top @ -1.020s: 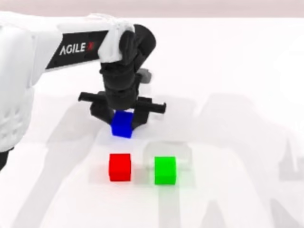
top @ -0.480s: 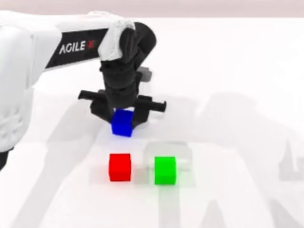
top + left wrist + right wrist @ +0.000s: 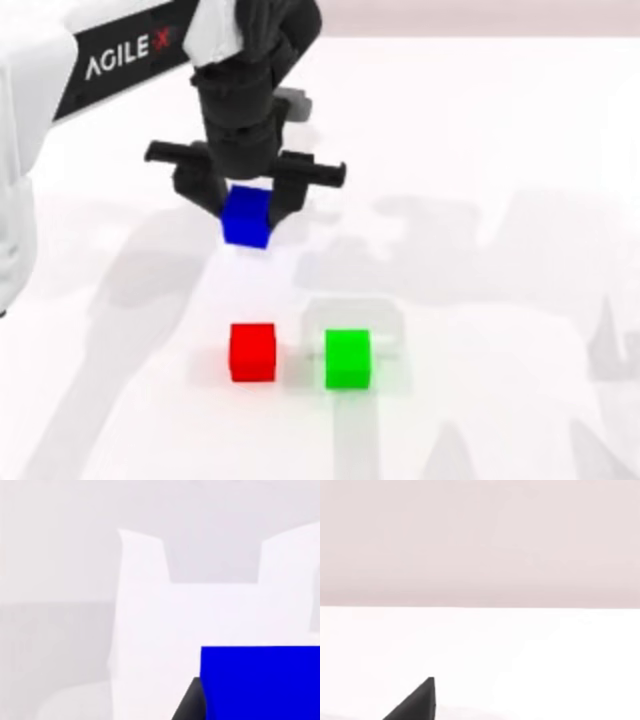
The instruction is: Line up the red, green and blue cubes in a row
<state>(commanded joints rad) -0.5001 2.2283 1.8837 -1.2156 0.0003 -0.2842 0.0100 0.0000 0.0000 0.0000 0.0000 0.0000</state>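
My left gripper (image 3: pixel 247 210) is shut on the blue cube (image 3: pixel 246 217) and holds it above the table, behind the other two cubes. The blue cube (image 3: pixel 260 685) fills a corner of the left wrist view, with a dark fingertip (image 3: pixel 192 705) against its side. The red cube (image 3: pixel 252 351) and the green cube (image 3: pixel 347 359) rest side by side on the table near the front, a small gap between them. My right gripper (image 3: pixel 417 704) shows only as a dark corner in its own wrist view and is outside the top view.
The white table (image 3: pixel 500 200) stretches around the cubes, with arm shadows on it. The left arm (image 3: pixel 110 60) reaches in from the top view's upper left.
My left gripper has risen and drifted back and slightly left with the blue cube in it. The red and green cubes have not moved.
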